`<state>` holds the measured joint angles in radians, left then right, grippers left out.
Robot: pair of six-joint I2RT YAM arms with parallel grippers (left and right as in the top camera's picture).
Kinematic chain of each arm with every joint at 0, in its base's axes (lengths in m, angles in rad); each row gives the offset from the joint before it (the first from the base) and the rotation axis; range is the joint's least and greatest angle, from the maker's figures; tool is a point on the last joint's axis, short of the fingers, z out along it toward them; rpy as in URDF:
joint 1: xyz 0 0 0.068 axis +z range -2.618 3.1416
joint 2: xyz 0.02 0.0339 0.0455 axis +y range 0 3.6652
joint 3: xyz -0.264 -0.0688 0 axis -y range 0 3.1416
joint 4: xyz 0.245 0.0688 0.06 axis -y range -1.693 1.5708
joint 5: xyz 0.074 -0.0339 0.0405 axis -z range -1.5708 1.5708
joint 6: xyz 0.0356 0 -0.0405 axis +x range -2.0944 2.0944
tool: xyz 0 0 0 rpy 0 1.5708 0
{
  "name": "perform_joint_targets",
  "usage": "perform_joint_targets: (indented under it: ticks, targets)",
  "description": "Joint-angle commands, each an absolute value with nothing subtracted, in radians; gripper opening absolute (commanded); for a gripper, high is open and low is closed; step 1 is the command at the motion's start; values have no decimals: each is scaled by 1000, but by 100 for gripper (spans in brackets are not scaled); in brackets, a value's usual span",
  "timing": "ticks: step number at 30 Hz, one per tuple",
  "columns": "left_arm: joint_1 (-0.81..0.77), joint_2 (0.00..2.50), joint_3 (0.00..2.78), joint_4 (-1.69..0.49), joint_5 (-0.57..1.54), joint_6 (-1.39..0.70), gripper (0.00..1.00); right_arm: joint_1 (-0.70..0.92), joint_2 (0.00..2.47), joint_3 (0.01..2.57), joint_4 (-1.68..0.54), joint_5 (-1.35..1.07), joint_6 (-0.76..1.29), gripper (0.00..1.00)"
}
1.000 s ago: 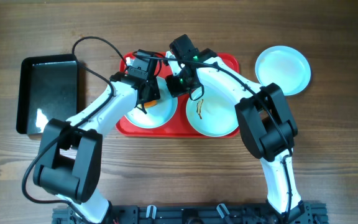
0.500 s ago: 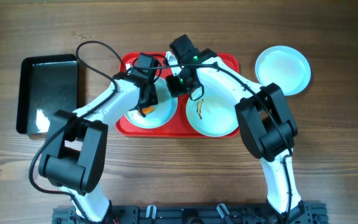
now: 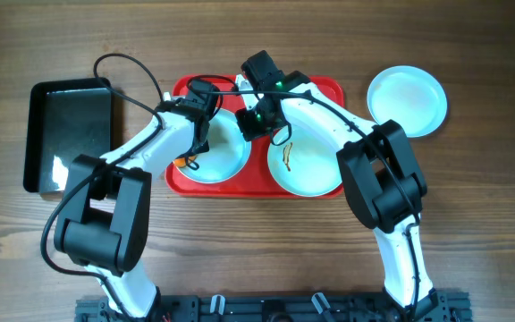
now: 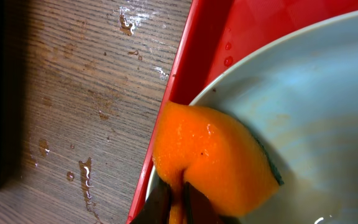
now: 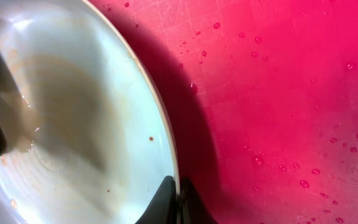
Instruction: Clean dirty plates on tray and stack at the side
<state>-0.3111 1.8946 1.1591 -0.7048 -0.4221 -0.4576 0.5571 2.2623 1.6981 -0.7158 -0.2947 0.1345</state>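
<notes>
On the red tray [image 3: 329, 89] lie two plates. The left plate [image 3: 226, 154] has my right gripper [image 3: 249, 134] shut on its right rim; in the right wrist view the fingertips [image 5: 179, 202] pinch the pale rim [image 5: 160, 118] over wet red tray [image 5: 278, 93]. My left gripper [image 3: 189, 156] is shut on an orange sponge [image 3: 183, 164] at this plate's left edge. The left wrist view shows the sponge [image 4: 210, 155] lying on the plate [image 4: 309, 106] beside the tray rim [image 4: 185, 81]. The right plate [image 3: 311, 170] carries a dark and yellowish smear [image 3: 286, 156].
A third plate [image 3: 407, 98] sits on the wooden table right of the tray. A glossy black tray [image 3: 70, 134] lies at the far left. Water drops [image 4: 86, 171] spot the wood beside the red tray.
My left gripper has drawn the sponge leftward across the left plate to its left rim. The right gripper has kept its hold on the rim.
</notes>
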Motion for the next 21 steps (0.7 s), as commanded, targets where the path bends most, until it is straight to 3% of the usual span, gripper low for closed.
perform_joint_targets:
  ticks: [1, 10, 21]
  targets:
    - [-290, 1842, 1188, -716, -417, -508, 4, 543, 2253, 1689, -715, -219, 163, 4]
    - [-290, 1598, 1188, -756, -213, -518, 4, 543, 2223, 1738, -715, -189, 183, 4]
    - [-290, 1528, 1187, -952, -213, -518, 4, 543, 2090, 1818, -756, 161, 184, 4]
